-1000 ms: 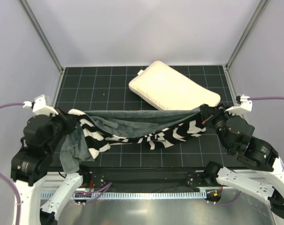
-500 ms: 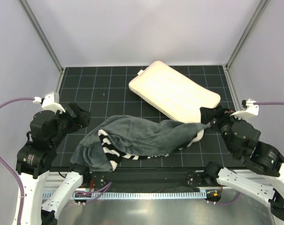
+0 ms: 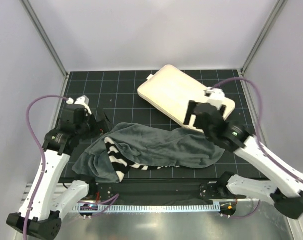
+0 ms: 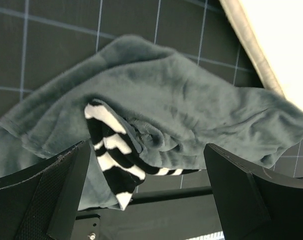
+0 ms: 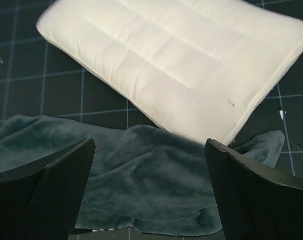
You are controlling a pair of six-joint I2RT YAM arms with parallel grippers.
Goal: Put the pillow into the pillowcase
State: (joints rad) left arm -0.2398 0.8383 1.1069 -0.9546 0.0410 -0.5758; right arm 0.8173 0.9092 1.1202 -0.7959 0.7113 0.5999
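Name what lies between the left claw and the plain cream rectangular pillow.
The crumpled grey plush pillowcase with zebra-striped lining fills that stretch between the left claw and the cream pillow, shown in the top view.

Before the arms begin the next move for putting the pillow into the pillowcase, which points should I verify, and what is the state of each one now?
1. Free left gripper: ok. It is open, holds nothing and hangs above the pillowcase.
2. Free right gripper: ok. It is open and empty, over the place where the pillow meets the fabric.
3. The pillow can be reached: ok. It lies flat, with nothing on top of it.
4. The pillowcase is spread flat: not ok. It is a crumpled heap, mostly grey side up, with a zebra fold showing.
5. The opening of the pillowcase is found: cannot tell. No open mouth is visible.
6. The pillow is inside: not ok. It lies entirely outside.
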